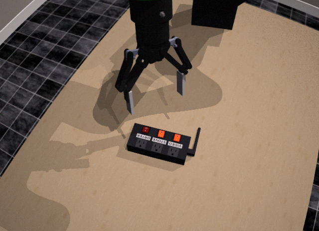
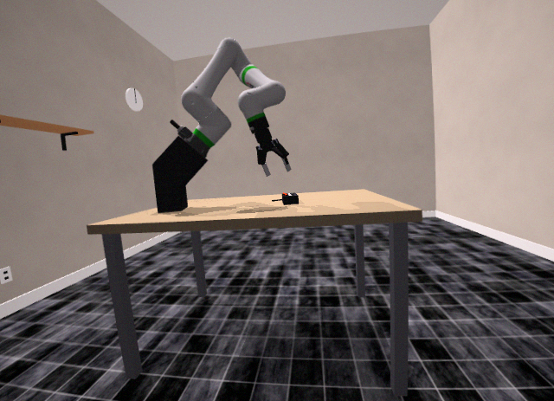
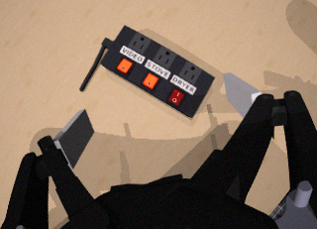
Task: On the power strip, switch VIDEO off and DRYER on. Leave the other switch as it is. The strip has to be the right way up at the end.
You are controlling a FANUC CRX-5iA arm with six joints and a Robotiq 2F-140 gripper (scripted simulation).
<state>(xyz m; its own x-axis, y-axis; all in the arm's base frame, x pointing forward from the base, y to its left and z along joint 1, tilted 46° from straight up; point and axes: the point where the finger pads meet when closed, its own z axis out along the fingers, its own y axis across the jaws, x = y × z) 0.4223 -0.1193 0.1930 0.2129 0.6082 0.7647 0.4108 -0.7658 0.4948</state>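
The black power strip (image 1: 159, 143) lies flat on the wooden table, switches and sockets facing up. It has three labelled rocker switches. The DRYER switch (image 1: 145, 128) is dark red and unlit. The STOVE switch (image 1: 161, 133) and the VIDEO switch (image 1: 177, 137) glow bright orange. A short black cord stub (image 1: 195, 141) sticks out at the VIDEO end. My gripper (image 1: 157, 98) hangs well above the table, behind the strip, fingers wide open and empty. The wrist view shows the strip (image 3: 158, 69) ahead of the fingers. In the exterior view the strip (image 2: 289, 197) is small, below the gripper (image 2: 276, 168).
The robot's black base block (image 1: 217, 8) stands at the far side of the table. The table edge and the tiled floor (image 1: 33, 50) lie to the left of the gripper.
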